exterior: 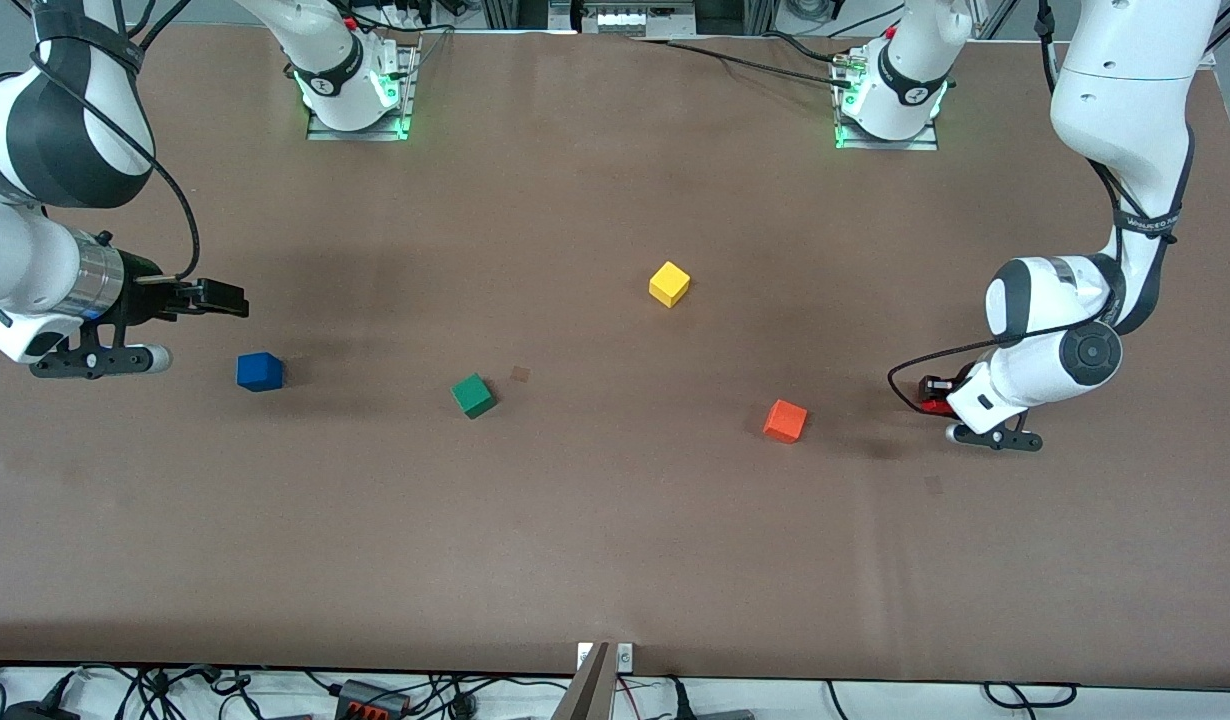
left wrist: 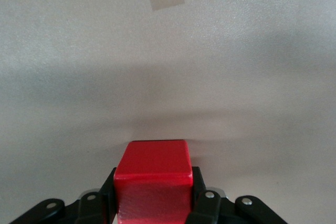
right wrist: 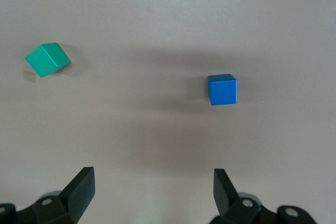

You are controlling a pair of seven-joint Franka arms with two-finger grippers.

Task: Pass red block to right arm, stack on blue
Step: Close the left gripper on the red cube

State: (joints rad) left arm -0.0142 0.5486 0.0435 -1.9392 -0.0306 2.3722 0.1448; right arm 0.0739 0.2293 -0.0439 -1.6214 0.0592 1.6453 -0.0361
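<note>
though waiting at its end of the table (exterior: 615, 560), right hand (exterior: 220, 297) up in the air with fingers spread wide, hovering beside the blue block (exterior: 260, 371), likely parked there for the handover. next along, green block (exterior: 473, 395), then yellow block (exterior: 669, 284) farther from the front camera, then orange block (exterior: 785, 420), all apart and untouched. at the left arm's end, left hand (exterior: 937, 392) low at the table, pinching the red block (left wrist: 152, 177) between its fingers (left wrist: 207, 203), seemingly ready to lift and carry toward the right arm.
</note>
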